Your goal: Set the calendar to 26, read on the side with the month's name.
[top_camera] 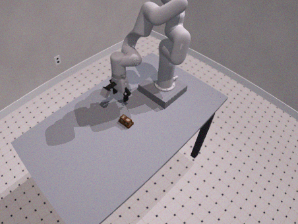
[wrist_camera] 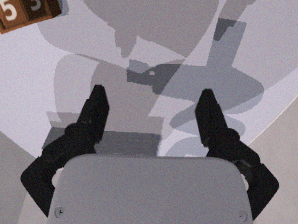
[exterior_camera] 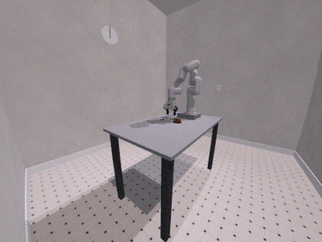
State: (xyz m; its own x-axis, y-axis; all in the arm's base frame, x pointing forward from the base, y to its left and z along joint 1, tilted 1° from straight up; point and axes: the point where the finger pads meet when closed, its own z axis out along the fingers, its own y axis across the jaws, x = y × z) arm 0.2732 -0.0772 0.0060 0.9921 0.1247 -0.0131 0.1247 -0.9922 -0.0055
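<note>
The small wooden calendar tray stands on the table, with the cubes in it. In the wrist view only part of the calendar shows, cut off at the upper left corner. There a brown cube bears a white 5, and beside it a darker cube bears a grey digit that I cannot read surely. The month's name and the date on its side cannot be read. My gripper is open and empty, above the table and off to the side of the calendar, toward the arm's base.
The grey base block of the arm stands on the table behind the calendar. Shadows of the arm fall over the table around the gripper. The table's edges lie well away from the calendar.
</note>
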